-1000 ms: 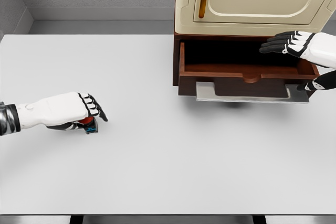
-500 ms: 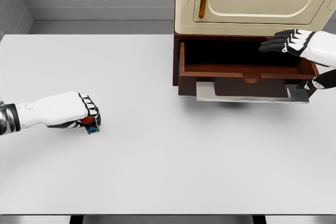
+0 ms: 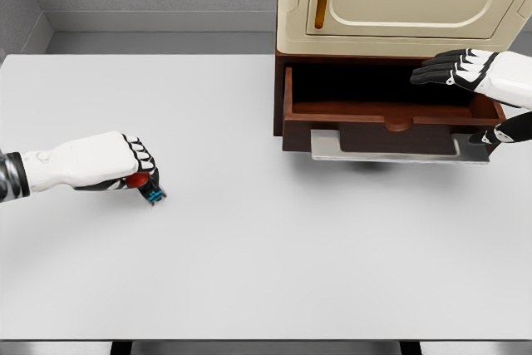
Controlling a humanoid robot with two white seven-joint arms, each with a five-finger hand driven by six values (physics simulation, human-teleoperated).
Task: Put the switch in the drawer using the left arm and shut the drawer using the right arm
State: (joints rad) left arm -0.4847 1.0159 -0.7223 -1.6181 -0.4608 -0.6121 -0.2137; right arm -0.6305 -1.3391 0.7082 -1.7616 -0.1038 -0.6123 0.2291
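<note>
- The left hand (image 3: 112,164) comes in at nine o'clock over the white table (image 3: 249,272), fingers curled into a fist around the switch (image 3: 148,186).
- The switch is a small thing: a red part peeks out just under the knuckles, and a blue-teal bit with dark edges sticks out below the fist toward five o'clock. Most of it is hidden by the fingers, so its full shape cannot be made out.
- Whether the switch touches the tabletop or hangs just above it I cannot tell.
- The drawer (image 3: 391,118) sits at about two o'clock, pulled open, dark reddish-brown wood with a shadowed inside and a rounded notch in its front edge. It is well apart from the switch.
- Above the drawer stands a cream-coloured cabinet (image 3: 399,2) with a brass-toned handle.
- The right hand (image 3: 465,68) is at three o'clock, over the drawer's far right corner, its dark fingers stretched out flat and holding nothing.
</note>
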